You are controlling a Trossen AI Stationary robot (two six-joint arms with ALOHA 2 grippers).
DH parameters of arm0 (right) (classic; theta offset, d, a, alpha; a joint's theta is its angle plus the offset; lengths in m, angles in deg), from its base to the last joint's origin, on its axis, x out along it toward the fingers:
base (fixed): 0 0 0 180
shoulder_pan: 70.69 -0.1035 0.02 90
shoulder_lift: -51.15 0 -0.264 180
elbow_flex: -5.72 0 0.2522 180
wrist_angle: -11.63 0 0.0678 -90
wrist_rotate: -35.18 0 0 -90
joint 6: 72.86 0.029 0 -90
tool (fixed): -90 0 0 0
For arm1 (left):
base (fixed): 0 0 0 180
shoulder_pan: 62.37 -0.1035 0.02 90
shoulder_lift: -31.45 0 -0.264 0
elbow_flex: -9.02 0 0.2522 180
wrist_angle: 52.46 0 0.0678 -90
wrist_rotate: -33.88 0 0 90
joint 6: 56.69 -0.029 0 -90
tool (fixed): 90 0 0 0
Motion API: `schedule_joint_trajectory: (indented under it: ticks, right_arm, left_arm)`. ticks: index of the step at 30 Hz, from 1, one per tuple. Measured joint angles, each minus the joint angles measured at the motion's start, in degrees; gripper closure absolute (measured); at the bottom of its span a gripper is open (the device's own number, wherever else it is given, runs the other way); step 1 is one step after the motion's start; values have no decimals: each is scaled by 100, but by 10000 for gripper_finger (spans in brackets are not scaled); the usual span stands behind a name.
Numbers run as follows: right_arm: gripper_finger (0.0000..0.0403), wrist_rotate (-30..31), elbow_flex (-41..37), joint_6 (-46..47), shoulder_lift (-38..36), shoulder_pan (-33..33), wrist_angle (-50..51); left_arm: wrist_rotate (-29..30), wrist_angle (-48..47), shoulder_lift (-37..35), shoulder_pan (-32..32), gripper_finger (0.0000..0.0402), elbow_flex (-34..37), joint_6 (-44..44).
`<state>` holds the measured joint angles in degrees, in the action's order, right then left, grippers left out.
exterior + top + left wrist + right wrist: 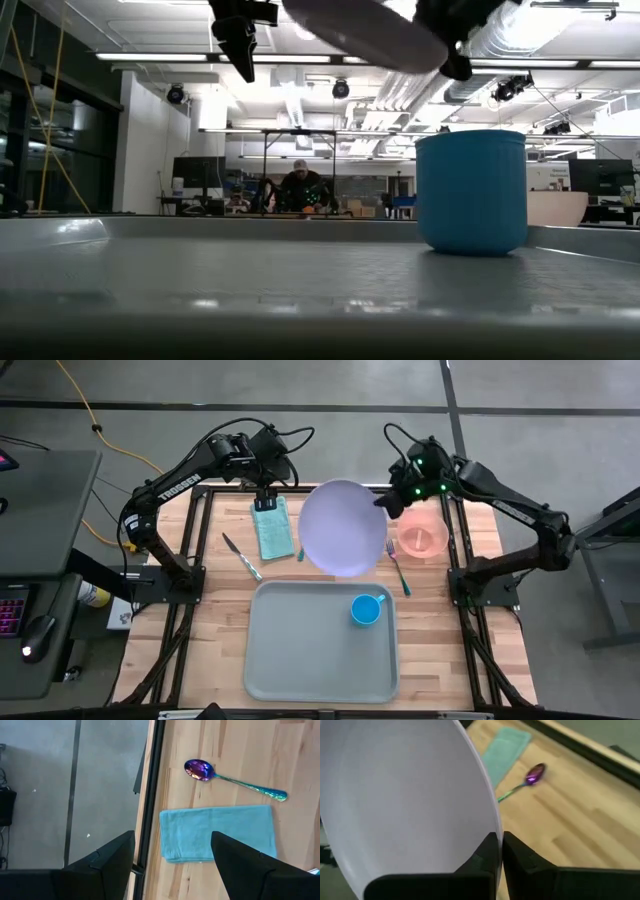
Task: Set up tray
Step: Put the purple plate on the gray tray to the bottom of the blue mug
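The pale grey-green tray (300,650) lies at the table's near middle, and a blue cup (367,609) stands upright on its far right part. My right gripper (383,502) is shut on the round lavender plate (343,527), which is in the air beyond the tray. In the low view the plate (370,30) hangs high above the cup (470,190). My left gripper (267,498) is open above the far end of the folded teal napkin (220,832), which lies flat on the wood. It touches nothing. My right gripper pinches the plate's rim (492,827) on the side toward the table's right, one finger on each face. The fingers reach in from the table's far right. The plate is lifted clear of the table and tilted.
An iridescent spoon (235,780) lies on the wood right of the napkin. A fork (397,565) and a pink bowl (423,532) sit right of the plate. People sit in the room beyond the table (300,185).
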<state>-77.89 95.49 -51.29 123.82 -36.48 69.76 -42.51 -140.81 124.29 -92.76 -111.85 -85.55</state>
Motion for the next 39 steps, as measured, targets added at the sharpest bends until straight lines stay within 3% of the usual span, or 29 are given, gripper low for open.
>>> schedule_joint_trajectory:
  ticks: [8,16,31,39]
  right_arm:
    - [403,737,0,686,-258,-1305,75]
    - [403,1815,0,1313,310,-2376,-302]
    - [403,1512,0,1706,2385,-2925,-1504]
    - [403,1235,0,1573,2989,-2920,-1616]
  left_arm:
    - [-89,123,0,-2,108,0,-90]
    - [-437,502,0,0,108,1,-147]
    - [-621,700,-172,-245,108,9,-389]
    - [-885,824,-369,-460,108,9,-388]
